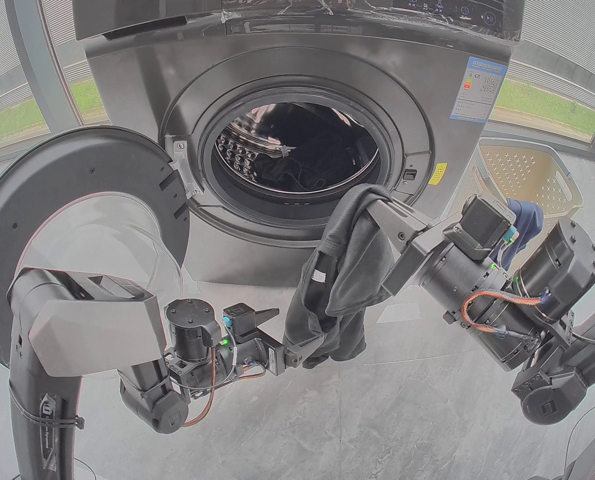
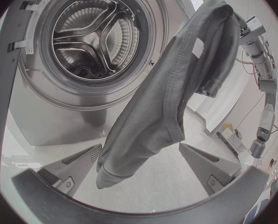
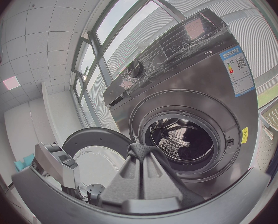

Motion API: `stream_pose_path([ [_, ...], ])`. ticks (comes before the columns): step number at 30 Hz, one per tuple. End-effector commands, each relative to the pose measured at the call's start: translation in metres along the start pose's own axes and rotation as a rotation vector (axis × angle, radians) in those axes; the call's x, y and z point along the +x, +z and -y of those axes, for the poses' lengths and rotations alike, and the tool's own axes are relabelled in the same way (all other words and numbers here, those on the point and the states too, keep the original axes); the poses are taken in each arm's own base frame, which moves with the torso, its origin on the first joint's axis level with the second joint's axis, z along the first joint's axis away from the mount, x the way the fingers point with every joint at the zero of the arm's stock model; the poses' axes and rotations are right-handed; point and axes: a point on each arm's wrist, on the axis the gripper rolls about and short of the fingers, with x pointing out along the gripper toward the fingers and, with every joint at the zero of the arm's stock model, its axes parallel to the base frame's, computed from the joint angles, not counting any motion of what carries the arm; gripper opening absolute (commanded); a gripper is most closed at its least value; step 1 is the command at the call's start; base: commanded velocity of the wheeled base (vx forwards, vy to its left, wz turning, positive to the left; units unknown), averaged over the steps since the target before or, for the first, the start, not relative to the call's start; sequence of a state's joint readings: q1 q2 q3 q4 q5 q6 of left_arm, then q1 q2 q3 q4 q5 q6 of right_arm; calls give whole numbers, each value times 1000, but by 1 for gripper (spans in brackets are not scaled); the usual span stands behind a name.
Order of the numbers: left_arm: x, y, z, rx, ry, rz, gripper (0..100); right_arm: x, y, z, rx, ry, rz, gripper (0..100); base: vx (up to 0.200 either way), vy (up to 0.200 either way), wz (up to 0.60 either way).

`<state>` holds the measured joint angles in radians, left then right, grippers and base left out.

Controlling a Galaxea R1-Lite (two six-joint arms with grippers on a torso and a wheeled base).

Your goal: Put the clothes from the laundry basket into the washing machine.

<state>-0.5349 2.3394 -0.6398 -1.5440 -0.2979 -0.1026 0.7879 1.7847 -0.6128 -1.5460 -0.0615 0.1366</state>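
Note:
A dark grey garment (image 1: pixel 341 275) hangs in front of the washing machine (image 1: pixel 297 68), just below its open drum (image 1: pixel 297 148). My right gripper (image 1: pixel 372 207) is shut on the garment's top fold; in the right wrist view its fingers (image 3: pixel 131 178) press together on the cloth (image 3: pixel 142 151). Lower down, my left gripper (image 1: pixel 311 351) is open, its fingers (image 2: pixel 92 154) standing either side of the garment's hanging end (image 2: pixel 145 122). Dark clothes (image 1: pixel 317 148) lie inside the drum. The beige laundry basket (image 1: pixel 531 175) stands right of the machine with a blue garment (image 1: pixel 529 221) over its rim.
The machine's round door (image 1: pixel 77 201) is swung wide open to the left, close above my left arm. Grey tiled floor (image 1: pixel 377 408) spreads in front of the machine. Windows run behind and beside the machine.

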Motion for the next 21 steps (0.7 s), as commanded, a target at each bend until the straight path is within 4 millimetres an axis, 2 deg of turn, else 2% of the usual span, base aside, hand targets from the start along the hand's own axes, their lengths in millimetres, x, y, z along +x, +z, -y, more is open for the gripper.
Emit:
stream_pose_path([
  [1, 10, -11, -4, -4, 1, -11, 100, 0, -1, -1, 1, 3, -3, 0, 0, 0, 0],
  [13, 10, -13, 1, -2, -15, -19, 100, 1, -3, -1, 1, 1, -6, 0, 0, 0, 0],
  [21, 24, -21, -1, 2, -17, -11, 100, 2, -7, -2, 2, 2, -17, 0, 0, 0, 0],
])
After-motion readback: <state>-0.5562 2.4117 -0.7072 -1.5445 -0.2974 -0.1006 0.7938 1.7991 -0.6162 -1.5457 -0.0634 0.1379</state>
